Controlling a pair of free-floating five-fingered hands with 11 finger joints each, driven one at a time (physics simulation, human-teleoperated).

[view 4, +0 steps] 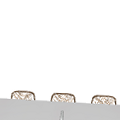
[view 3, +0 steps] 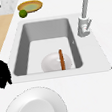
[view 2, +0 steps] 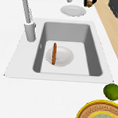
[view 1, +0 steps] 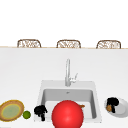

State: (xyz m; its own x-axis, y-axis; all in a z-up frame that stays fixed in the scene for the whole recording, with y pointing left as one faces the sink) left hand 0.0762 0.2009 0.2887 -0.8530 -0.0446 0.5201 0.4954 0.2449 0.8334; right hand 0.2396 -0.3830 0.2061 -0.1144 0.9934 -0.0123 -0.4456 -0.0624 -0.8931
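My right hand hovers over a white plate on the counter right of the sink, shut on a small brown item. The left side view has that hand and brown item just beyond the plate. In the right side view the hand is at the left edge, above the plate. My left hand floats in front of the counter's near edge, away from a lime. In the basin a brown sausage lies across a white dish.
A big red ball covers the sink's front edge in the front view. A yellow-rimmed woven plate sits left of the lime. The faucet stands behind the basin. Three woven chair backs line the counter's far edge.
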